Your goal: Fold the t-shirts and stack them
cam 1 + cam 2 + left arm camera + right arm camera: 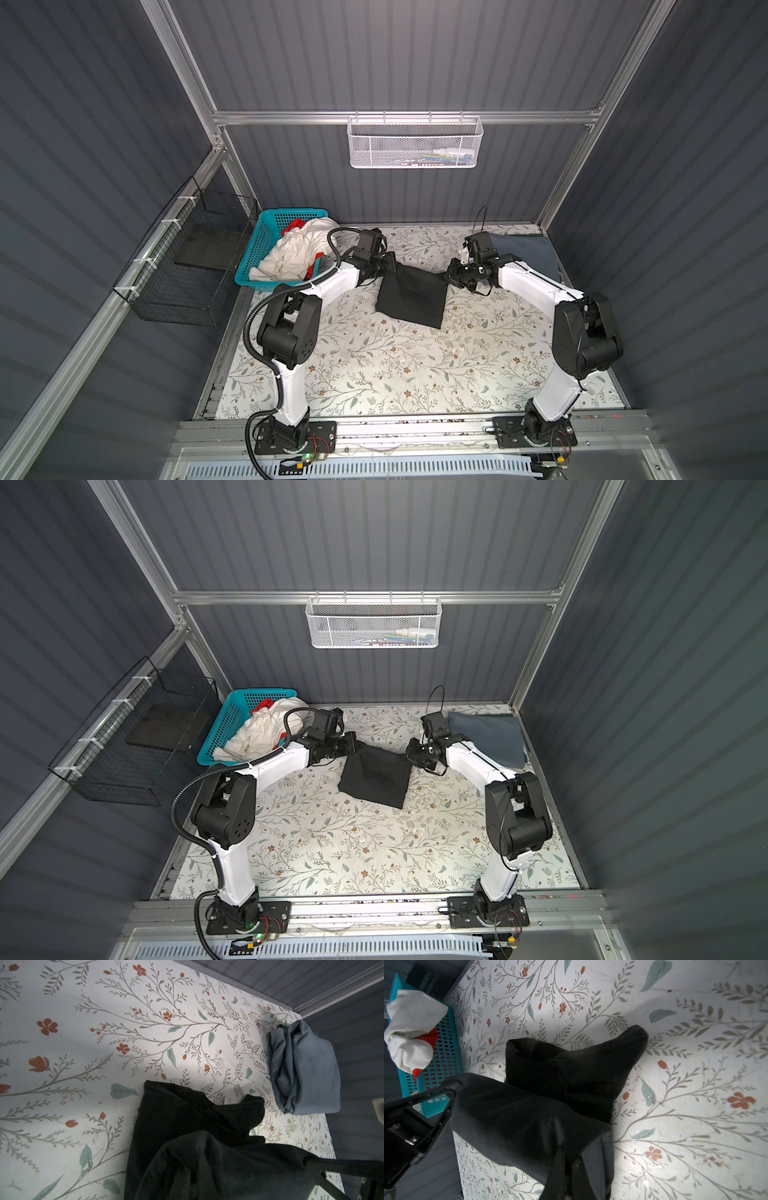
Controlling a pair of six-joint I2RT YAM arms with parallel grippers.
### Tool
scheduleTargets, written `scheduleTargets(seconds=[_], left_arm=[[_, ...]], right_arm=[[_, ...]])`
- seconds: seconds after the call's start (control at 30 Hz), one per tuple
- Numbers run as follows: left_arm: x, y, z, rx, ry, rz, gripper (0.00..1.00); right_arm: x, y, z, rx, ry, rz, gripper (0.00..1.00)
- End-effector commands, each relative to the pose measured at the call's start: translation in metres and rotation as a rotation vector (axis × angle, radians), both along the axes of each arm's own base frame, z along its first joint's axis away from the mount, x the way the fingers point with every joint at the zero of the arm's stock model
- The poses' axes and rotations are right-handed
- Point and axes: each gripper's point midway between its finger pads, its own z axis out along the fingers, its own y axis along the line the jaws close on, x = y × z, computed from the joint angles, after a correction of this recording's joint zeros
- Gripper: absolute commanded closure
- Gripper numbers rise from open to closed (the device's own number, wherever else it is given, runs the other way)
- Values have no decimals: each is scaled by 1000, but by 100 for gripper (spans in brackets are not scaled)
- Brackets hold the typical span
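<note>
The floral worktop (374,374) (332,854) fills the floor of the cell, and most of it lies bare. One thing on it is the black t-shirt (411,297) (374,777). It sits mid-worktop toward the back as a rough folded square, its two far corners pulled up and its near edge resting on the surface. Both wrist views show the same dark cloth (187,1126) (550,1084) bunching up toward the camera while its far end lies flat.

Over in the back right corner, the slate blue-grey t-shirt (528,253) (490,737) (305,1070) lies folded, well apart from the black one. In the back left is the teal basket (257,245) (224,721) (444,1059). The crumpled white t-shirt (291,253) (257,733) (411,1022) is heaped inside and spills over the rim. The red t-shirt (293,226) (264,705) (428,1038) peeks out from under it.

Now the grips: the left end effector (392,266) (355,746) is clenched on the black shirt's left far corner. The right end effector (449,276) (409,752) is clamped on the right far corner.
</note>
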Motion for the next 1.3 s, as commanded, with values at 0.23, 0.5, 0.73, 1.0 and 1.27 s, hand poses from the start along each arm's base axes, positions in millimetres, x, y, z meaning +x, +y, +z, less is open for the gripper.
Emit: scheduleTargets(seconds=[0.23, 0.5, 0.73, 1.0, 1.27], left_arm=[[28, -6, 4, 27, -79, -26, 45], [47, 12, 29, 152, -209, 21, 0], [31, 27, 34, 186, -232, 38, 0], [-14, 32, -5, 163, -139, -36, 0], [-32, 44, -59, 222, 6, -21, 9]], right_arm=[[17, 1, -2, 60, 32, 3, 84], [21, -22, 29, -33, -75, 4, 21], [6, -29, 33, -59, -75, 2, 18], [-17, -17, 1, 29, -2, 21, 22], [-27, -9, -26, 94, 49, -6, 24]])
